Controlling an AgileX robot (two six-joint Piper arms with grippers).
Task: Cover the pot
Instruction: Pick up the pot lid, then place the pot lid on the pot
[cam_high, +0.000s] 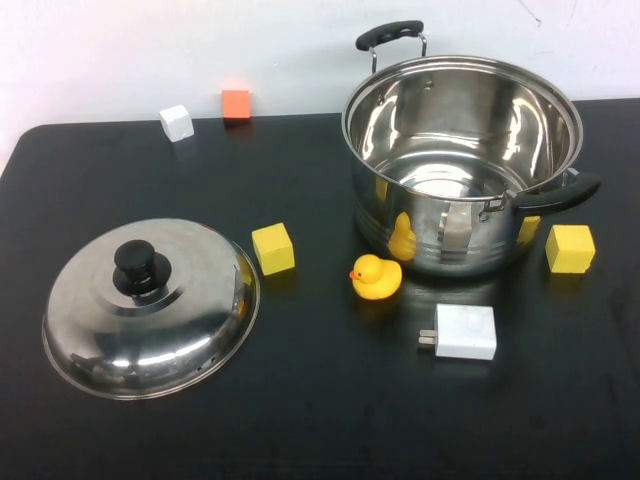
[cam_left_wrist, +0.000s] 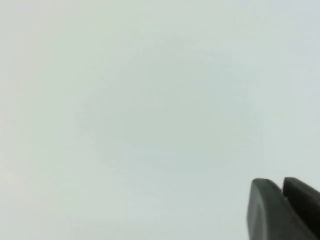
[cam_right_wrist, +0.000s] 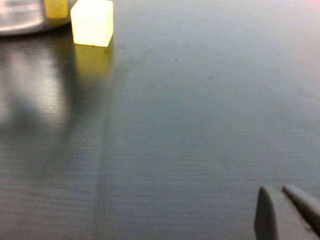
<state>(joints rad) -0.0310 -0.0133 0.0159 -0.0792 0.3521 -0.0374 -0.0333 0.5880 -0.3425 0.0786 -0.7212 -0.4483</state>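
The pot (cam_high: 470, 120) is large, shiny steel with two black side handles. It stands open and empty at the back right of the black table (cam_high: 320, 420). Its base edge shows in the right wrist view (cam_right_wrist: 20, 17). The domed steel lid (cam_high: 160, 330) with a black knob (cam_high: 141, 266) lies knob up at the front left, apart from the pot. Neither gripper shows in the high view. My left gripper (cam_left_wrist: 281, 184) is shut and empty, facing a blank pale surface. My right gripper (cam_right_wrist: 279, 190) is shut and empty, low over bare table.
A yellow cube (cam_high: 273, 248) lies between the lid and the pot; a rubber duck (cam_high: 376, 277) and a white charger (cam_high: 463, 332) lie in front of the pot. Another yellow cube (cam_high: 570, 248) sits right of the pot and shows in the right wrist view (cam_right_wrist: 92, 22). White (cam_high: 177, 122) and orange (cam_high: 236, 103) cubes sit at the back left.
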